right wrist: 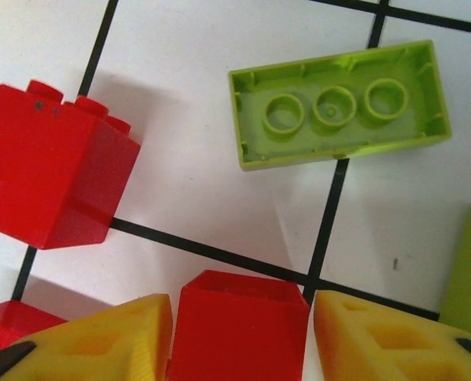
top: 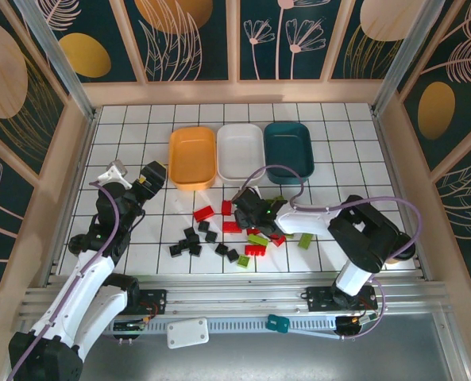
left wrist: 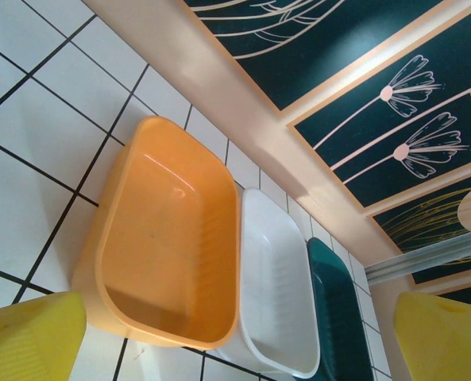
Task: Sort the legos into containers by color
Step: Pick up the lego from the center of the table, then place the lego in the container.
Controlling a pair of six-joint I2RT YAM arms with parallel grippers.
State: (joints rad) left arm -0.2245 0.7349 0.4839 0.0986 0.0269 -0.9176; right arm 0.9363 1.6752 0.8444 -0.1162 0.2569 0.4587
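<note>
Over on the left, the left gripper [top: 152, 177] hangs just off the eight o'clock corner of the orange tray [top: 192, 157]. Its fingers are spread wide with nothing between them.

The orange tray, the white tray [top: 241, 151] and the teal tray [top: 288, 147] sit side by side in a row. As far as I can see, every one is bare inside. So by my reckoning the sorting has hardly begun: not one brick is in a tray, and no colour has claimed a tray.

All the bricks lie loose on the table [top: 124, 230], at six o'clock from the trays. The black bricks [top: 194, 240] cluster on the nine o'clock side of the heap. The red bricks [top: 204, 213] are mixed through the middle, and the green bricks [top: 306, 240] trail off toward three o'clock.

The right gripper [top: 249, 205] is down in the middle of that heap. Seen from its wrist, one red block [right wrist: 239, 317] sits squarely between the two yellow fingers [right wrist: 100, 341], which stand close against its sides. Whether they truly pinch it I cannot tell. A second red block [right wrist: 48, 182] lies at ten o'clock from it, and an upturned green block [right wrist: 338, 107] at one o'clock.

I'd guess the block between the fingers goes first, and the whole heap is left after it.
</note>
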